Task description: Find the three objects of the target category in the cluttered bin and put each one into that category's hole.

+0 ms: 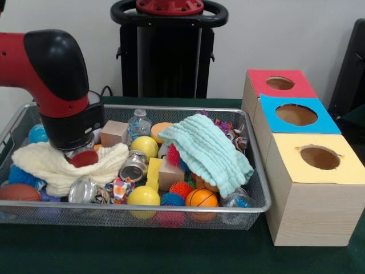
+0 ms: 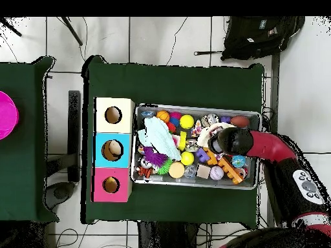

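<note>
Arm (image 1: 57, 80) over cluttered bin (image 1: 259, 208)

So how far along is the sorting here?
Early, by the look of it. The bin is packed full. In the overhead view something pale shows in the blue box's hole, possibly one item in. The arm is down over the cream cloth; its claw is hidden, so no grasp is confirmed.

bin (image 1: 259, 188): sits on the desk (image 1: 142, 251), crammed with stuff
boxes (image 1: 311, 194): three with holes, in a row just beside the bin, on its right in the front view
my arm (image 1: 63, 85): down over the bin's left end there
towel (image 1: 208, 151): draped over the pile's right part
</note>
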